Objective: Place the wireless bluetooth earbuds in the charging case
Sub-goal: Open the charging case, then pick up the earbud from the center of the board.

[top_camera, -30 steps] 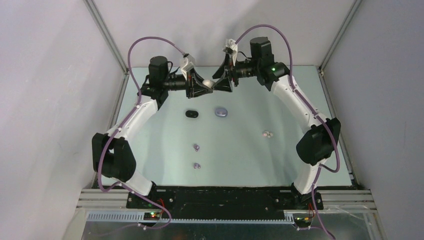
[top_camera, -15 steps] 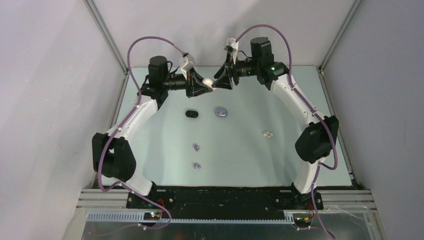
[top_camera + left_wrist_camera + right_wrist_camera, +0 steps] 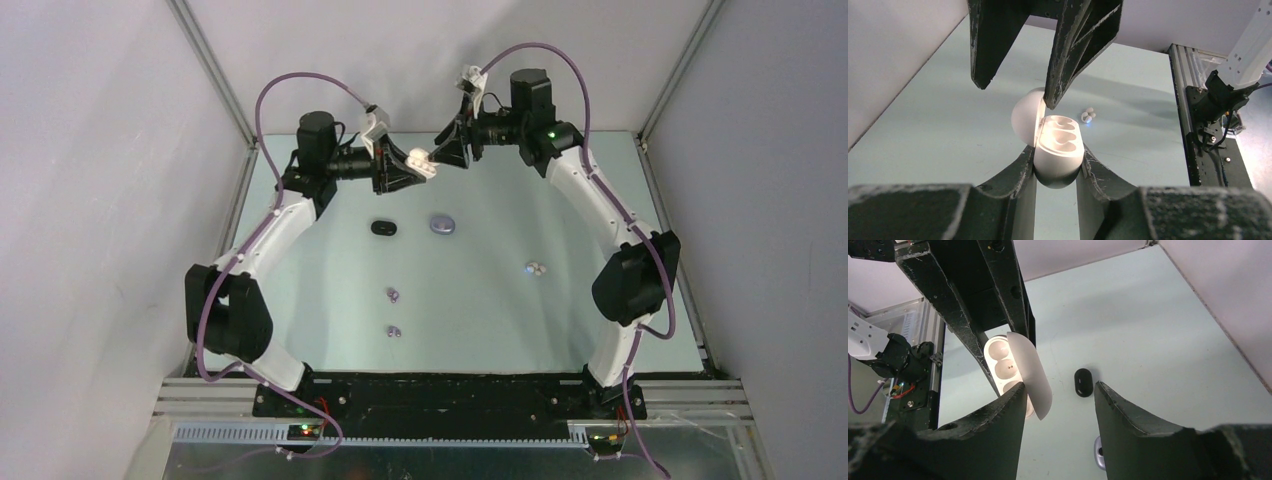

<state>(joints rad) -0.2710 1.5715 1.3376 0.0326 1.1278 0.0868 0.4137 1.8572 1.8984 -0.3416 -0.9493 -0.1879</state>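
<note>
Above the far edge of the table (image 3: 480, 330), both arms meet in mid-air.

- left gripper (image 3: 1056, 149): pincer clamped on the white charging case (image 3: 1057, 167), one finger on each side of the base. The case is held clear of the table surface.
- lid (image 3: 1024, 117): swung open and standing up from the base at the hinge side. At least three curved wells show in the top face of the base.
- right gripper (image 3: 1058, 387): pincer apart, gripping nothing. In the left wrist view, the tip of one finger sits right at the rim of the open lid. I cannot tell whether it is touching or just beside. In the right wrist view, the lid stands between the two fingers, close against one and well apart from the other.

On the table:
- white-pink earbuds (image 3: 536, 268): a pair lying together toward the right edge, about midway between the near and far edges and well apart from both grippers. They also show in the left wrist view, beyond the held case.
- lavender earbud (image 3: 393, 294) and second lavender earbud (image 3: 394, 331): both left of centre, one behind the other, with the second nearer the near edge.
- black case (image 3: 384, 228) and lavender case (image 3: 443, 224): side by side toward the far edge, near each other but apart, black on the left. Both lie shut and flat, beneath the raised grippers.
</note>
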